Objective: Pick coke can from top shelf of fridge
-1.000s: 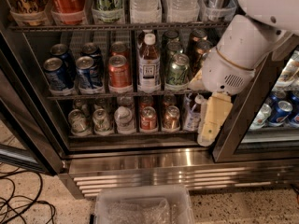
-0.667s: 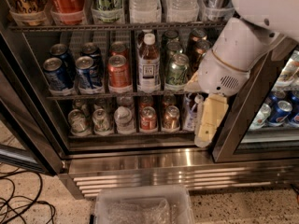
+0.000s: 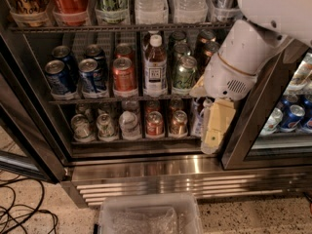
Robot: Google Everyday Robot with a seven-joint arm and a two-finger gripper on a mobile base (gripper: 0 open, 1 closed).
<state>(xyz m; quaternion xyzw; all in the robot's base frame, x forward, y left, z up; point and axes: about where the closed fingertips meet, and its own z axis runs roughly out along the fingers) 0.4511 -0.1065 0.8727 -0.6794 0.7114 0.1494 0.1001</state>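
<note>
The coke can point(image 3: 71, 2), bright red with white script, stands in a clear lane tray on the top shelf point(image 3: 117, 28) of the fridge point(image 3: 146, 167), at the upper left; its top is cut off by the frame edge. My gripper point(image 3: 216, 128) hangs pointing down at the right side of the fridge opening, in front of the lowest rack. It is well below and to the right of the coke can and holds nothing that I can see. The white arm point(image 3: 243, 57) covers the right end of the racks.
Beside the coke can stand a green can point(image 3: 113, 1) and clear bottles point(image 3: 151, 4). The middle rack holds blue cans point(image 3: 58, 77), a copper-red can point(image 3: 124, 76) and a bottle point(image 3: 155, 65). A clear plastic bin point(image 3: 148, 216) sits on the floor; cables point(image 3: 19, 213) lie at left.
My arm and gripper have shifted slightly to the left. Nothing on the shelves has moved.
</note>
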